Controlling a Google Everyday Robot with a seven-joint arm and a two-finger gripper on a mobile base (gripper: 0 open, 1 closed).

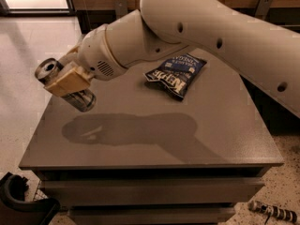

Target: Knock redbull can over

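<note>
Clearly hand clasps tilted redbull can.

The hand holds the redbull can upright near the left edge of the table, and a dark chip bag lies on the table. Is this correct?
Not upright: in the camera view the hand holds the redbull can tilted, its top leaning left. The rest is right: left edge of the table, chip bag on it.

A silver top and a dark body are shown on the redbull can, clasped by the tan fingers of the gripper at nine o'clock. Dark blue with white lettering is seen on the chip bag, plain grey on the table.
</note>
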